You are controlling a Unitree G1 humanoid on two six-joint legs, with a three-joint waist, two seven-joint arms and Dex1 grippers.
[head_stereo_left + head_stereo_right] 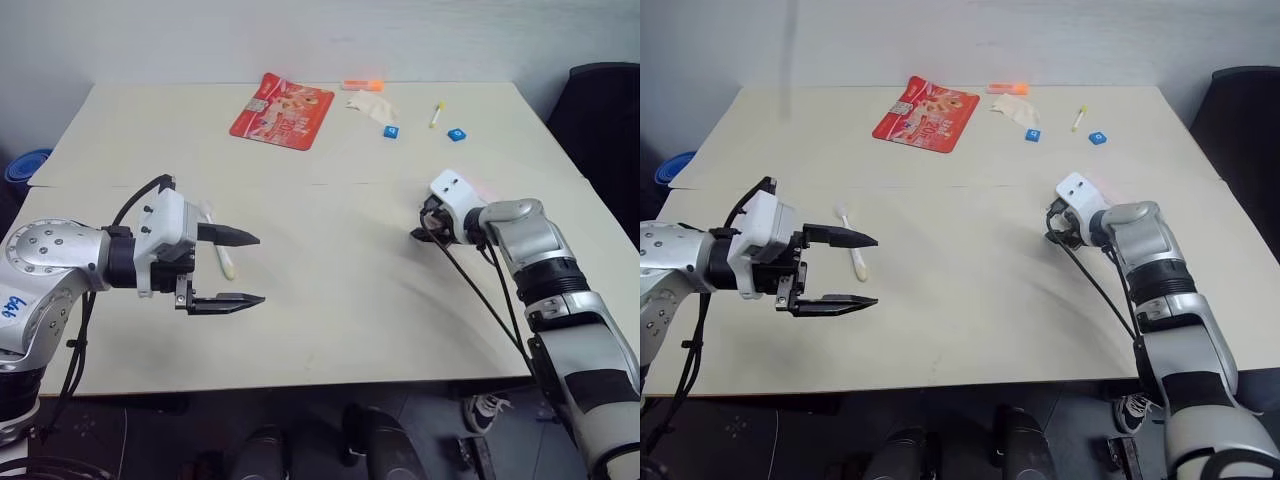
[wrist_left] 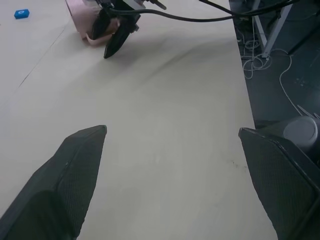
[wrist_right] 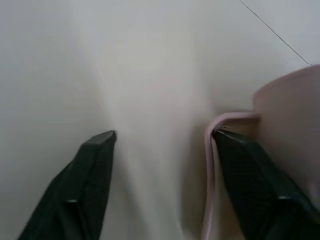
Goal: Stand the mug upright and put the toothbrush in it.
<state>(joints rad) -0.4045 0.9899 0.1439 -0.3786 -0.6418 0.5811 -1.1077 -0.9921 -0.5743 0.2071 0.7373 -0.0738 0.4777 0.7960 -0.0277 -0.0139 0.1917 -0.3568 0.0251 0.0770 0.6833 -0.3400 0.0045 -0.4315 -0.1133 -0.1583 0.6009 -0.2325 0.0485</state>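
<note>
Mug (image 2: 82, 22): not yet stood upright; right gripper (image 3: 165, 137) fingers apart, one inside the handle loop.
Toothbrush (image 1: 852, 255): lying on table (image 1: 330, 320), untouched.
Left gripper (image 1: 245, 268): fingers wide apart, empty.

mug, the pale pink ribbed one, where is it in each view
Left eye view: hidden behind the right hand, at right of centre.
Right eye view: likewise hidden, at that hand.
Left wrist view: pale pink ribbed mug at top left.
Right wrist view: at the right edge, loop handle by one finger.
Shared landmark: the right hand's black fingers.
</note>
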